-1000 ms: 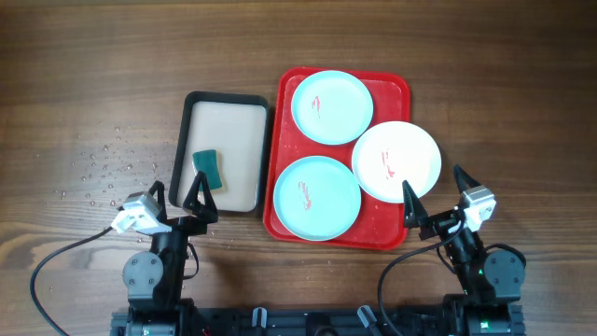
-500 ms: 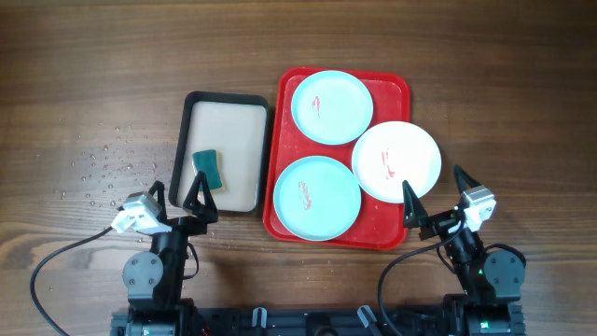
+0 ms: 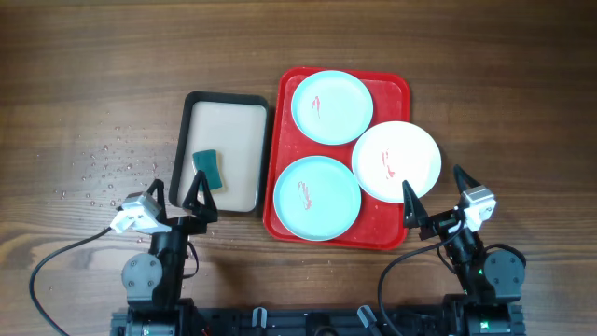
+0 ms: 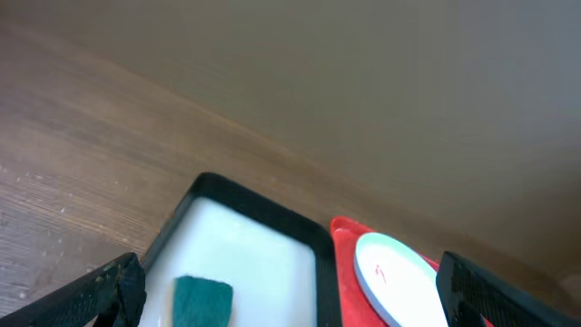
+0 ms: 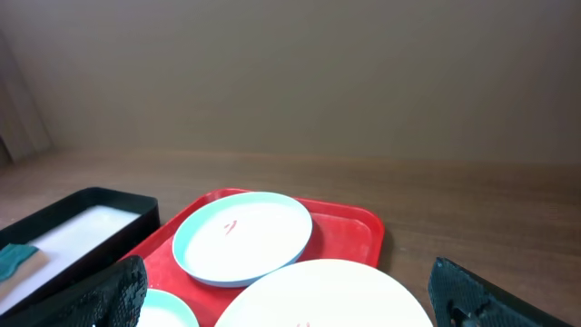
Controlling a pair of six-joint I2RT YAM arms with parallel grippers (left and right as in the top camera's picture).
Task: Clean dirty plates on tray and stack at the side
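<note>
plates [image 3: 317,197], all three red-smeared, lie on the red tray [image 3: 387,237] right of centre. nothing looks cleaned yet. your left gripper [image 3: 177,193] and right gripper [image 3: 433,183] hang wide and empty near the bottom edge; likely first, lower the left onto the green sponge [image 3: 208,169].

Ovhd top-down; wrists low; red tray [image 3: 395,91] shared

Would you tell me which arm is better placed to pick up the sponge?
Probably left: the left gripper, open, sits close to the sponge in the black-rimmed tray; the right gripper is beyond the red tray.
</note>
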